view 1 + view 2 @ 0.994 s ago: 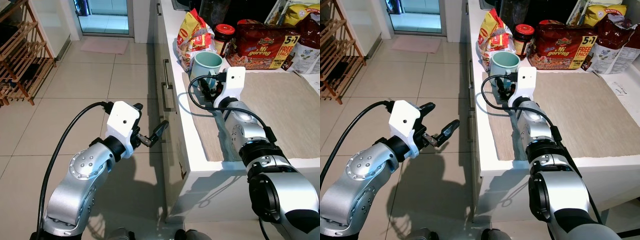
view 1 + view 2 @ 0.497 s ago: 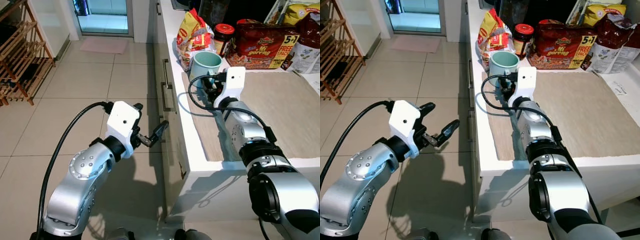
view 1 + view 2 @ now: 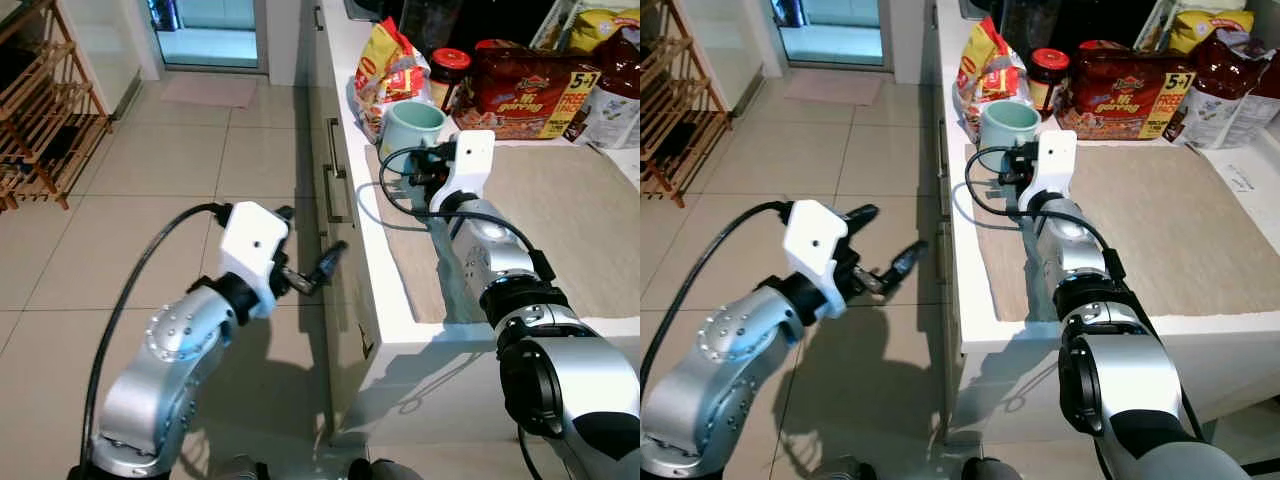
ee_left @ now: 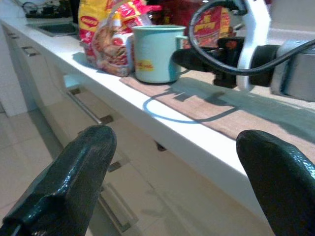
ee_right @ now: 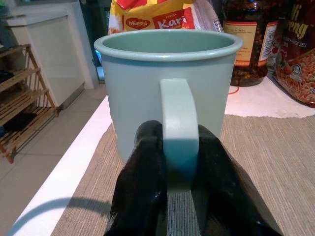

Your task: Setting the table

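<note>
Right pincer [image 5: 179,196] is clamped on the vertical handle of the pale green ceramic mug [image 5: 167,86], with one black finger on each side of the handle and pressed against it. The mug stands upright on the beige woven placemat [image 3: 1140,215], at the far left corner of the mat, close to the left edge of the white tabletop [image 3: 975,320]. Just behind the mug there is a yellow and red packet of noodles [image 3: 985,65], and beside this packet a glass jar with a red lid [image 3: 1048,75]. Further to the right of the mug, along the back of the mat, lies a large dark red bag of instant noodles [image 3: 1130,90], and then more bags near the far right corner. Left pincer [image 3: 880,245] is held in the air over the light tiled floor [image 3: 770,170], well apart from the mug and at about the height of the tabletop edge; its two black fingers [image 4: 74,182] are wide apart and hold nothing. In front of this pincer are the white drawers with metal bar handles [image 3: 333,170], under the tabletop. A wooden slatted rack [image 3: 45,110] stands on the floor far to the left of the mug.
</note>
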### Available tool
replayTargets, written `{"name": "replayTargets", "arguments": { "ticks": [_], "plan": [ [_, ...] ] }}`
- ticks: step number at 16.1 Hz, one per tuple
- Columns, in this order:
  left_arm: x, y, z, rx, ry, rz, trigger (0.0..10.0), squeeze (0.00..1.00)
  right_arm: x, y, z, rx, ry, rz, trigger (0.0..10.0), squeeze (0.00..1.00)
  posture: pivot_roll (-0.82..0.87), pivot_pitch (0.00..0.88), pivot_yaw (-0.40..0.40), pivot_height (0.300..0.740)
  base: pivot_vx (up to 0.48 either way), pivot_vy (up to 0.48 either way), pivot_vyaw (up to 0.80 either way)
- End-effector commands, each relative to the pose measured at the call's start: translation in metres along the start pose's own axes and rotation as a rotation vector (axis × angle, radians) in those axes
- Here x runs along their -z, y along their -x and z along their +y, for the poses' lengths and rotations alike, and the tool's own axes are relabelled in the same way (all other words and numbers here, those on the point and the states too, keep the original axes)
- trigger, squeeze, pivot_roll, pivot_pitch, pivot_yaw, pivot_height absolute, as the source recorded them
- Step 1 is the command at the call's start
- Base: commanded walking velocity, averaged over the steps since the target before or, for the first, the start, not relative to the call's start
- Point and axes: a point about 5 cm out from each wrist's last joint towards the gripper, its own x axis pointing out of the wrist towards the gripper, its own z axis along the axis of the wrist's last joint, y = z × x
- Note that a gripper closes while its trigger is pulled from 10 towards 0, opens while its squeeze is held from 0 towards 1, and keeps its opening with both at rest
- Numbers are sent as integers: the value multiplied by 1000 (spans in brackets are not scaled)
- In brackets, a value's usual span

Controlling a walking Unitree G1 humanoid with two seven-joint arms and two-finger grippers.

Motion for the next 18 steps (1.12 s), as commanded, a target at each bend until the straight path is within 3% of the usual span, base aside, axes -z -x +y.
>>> {"name": "replayTargets", "arguments": {
  "ticks": [1, 4, 6, 8, 10, 11, 12, 13, 14, 18],
  "plan": [
    [-5, -2, -2, 14, -8, -15, 10000, 0, -8, -2, -3, 8, 6, -26, 0, 0, 115, 33, -72, 740, 0, 0, 0],
    [-6, -4, 0, -6, -27, -23, 10000, 0, -11, -2, -5, 13, 11, -42, 0, 0, 116, 24, -78, 740, 0, 0, 0],
    [-5, -8, 15, -209, -14, -29, 10000, 0, -29, 2, -9, 47, 32, -182, 0, 0, 119, 24, -91, 740, 0, 0, 0],
    [-6, -5, 19, -260, -20, -38, 10000, 0, -48, 15, -5, 18, 65, -303, 0, 0, 106, 27, -98, 740, 0, 0, 0],
    [-3, -1, 18, -255, -27, -26, 10000, 0, -66, 46, 0, -6, 106, -396, 0, 0, 96, 28, -95, 740, 0, 0, 0],
    [-3, -3, 14, -250, -20, -29, 10000, 0, -71, 73, 1, 0, 86, -438, 3961, 0, 80, 30, -84, 740, 0, 0, 0],
    [-4, -6, 12, -240, -23, -33, 10000, 0, -68, 89, 4, -2, 81, -447, 7569, 0, 80, 30, -84, 740, 0, 0, 0],
    [-5, -8, 10, -232, -28, -35, 10000, 0, -66, 99, 7, -4, 70, -448, 10000, 0, 72, 30, -88, 740, 0, 0, 0],
    [-6, -9, 9, -233, -30, -39, 10000, 0, -60, 114, 12, -2, 17, -433, 10000, 0, 70, 29, -94, 740, -345, 0, 0],
    [-8, -7, 10, -260, -31, -57, 10000, 0, -51, 128, 22, 18, -26, -345, 10000, 0, 72, 40, -110, 740, -282, 0, 0]
  ]
}}
